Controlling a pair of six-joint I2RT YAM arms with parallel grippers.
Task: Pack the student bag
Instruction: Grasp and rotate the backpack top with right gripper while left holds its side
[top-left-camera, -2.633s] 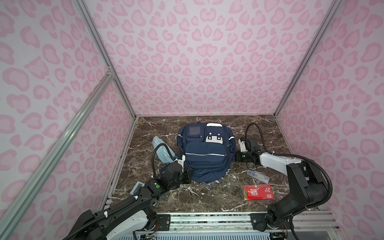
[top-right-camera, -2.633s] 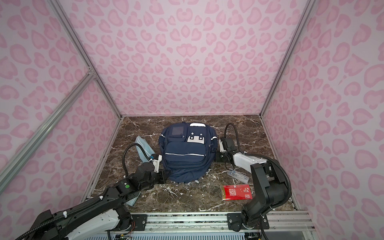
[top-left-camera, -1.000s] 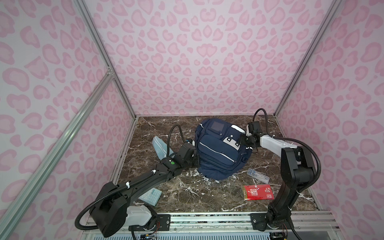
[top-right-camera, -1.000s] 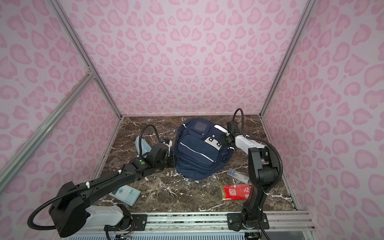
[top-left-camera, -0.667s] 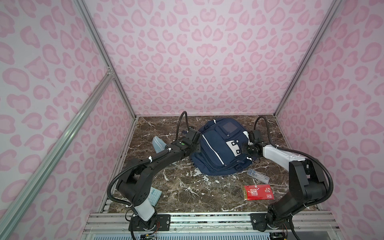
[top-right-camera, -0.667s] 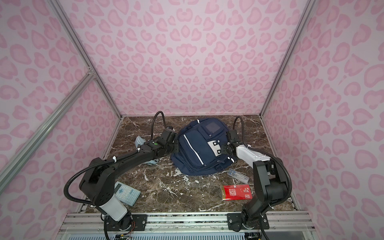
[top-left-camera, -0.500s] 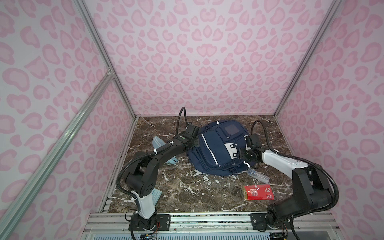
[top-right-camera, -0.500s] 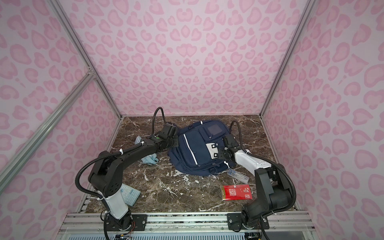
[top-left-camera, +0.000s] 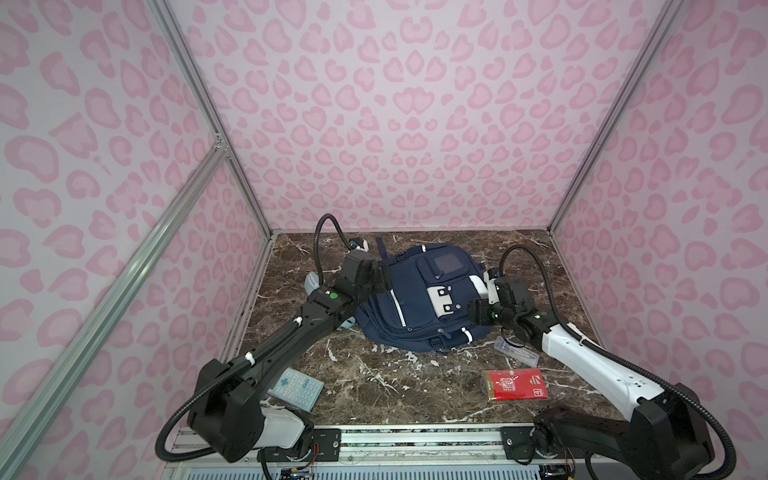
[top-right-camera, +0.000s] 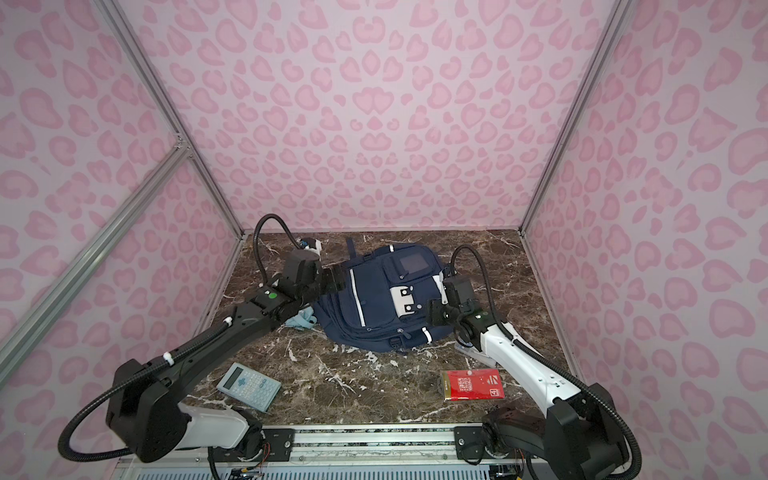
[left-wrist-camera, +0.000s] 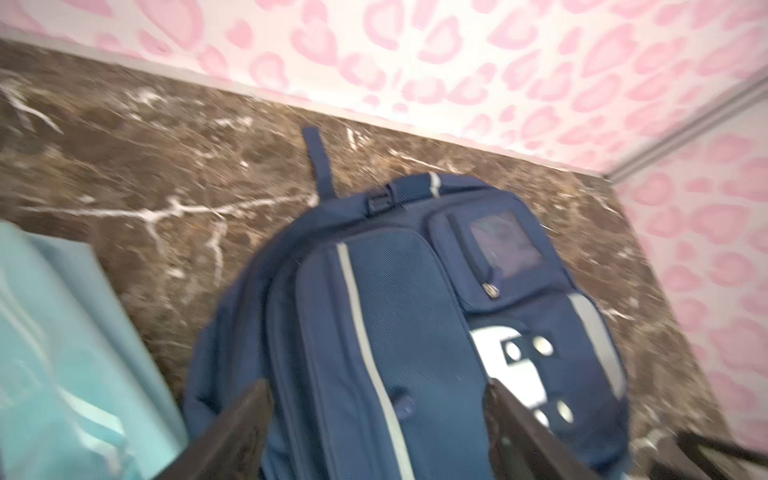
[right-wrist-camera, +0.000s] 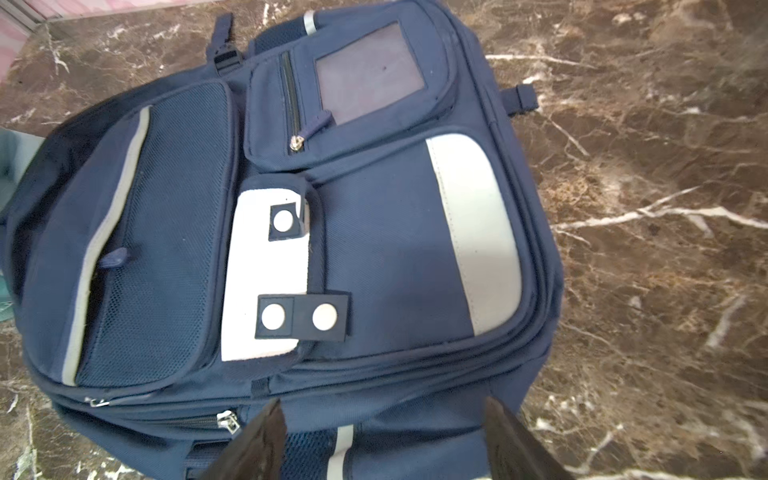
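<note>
In both top views the navy-blue fabric student bag (top-left-camera: 415, 299) with white reflective stripes lies flat, front up, on the brown marble tabletop (top-left-camera: 395, 386), past centre toward 12 o'clock.

The left gripper (top-left-camera: 383, 276) sits at the bag's 10 o'clock edge. Its wrist view is smeared, but the dark fingers (left-wrist-camera: 249, 415) stand wide apart over the fabric, and nothing seems pinched.

The right gripper (top-left-camera: 476, 311) is at the bag's 4 o'clock corner with its claw also spread wide, straddling the bag's edge (right-wrist-camera: 374, 249). Whether it touches the fabric I cannot tell.

A light-blue zip pouch (top-right-camera: 303, 318) at the bag's 8 o'clock is mostly hidden by the left arm. That arm also covers part of the pale-blue calculator (top-left-camera: 297, 386) at 7 o'clock.

At 4 o'clock a clear plastic case (top-left-camera: 515, 351) is half covered by the right arm. A flat red packet (top-left-camera: 517, 384) lies at 5 o'clock.
</note>
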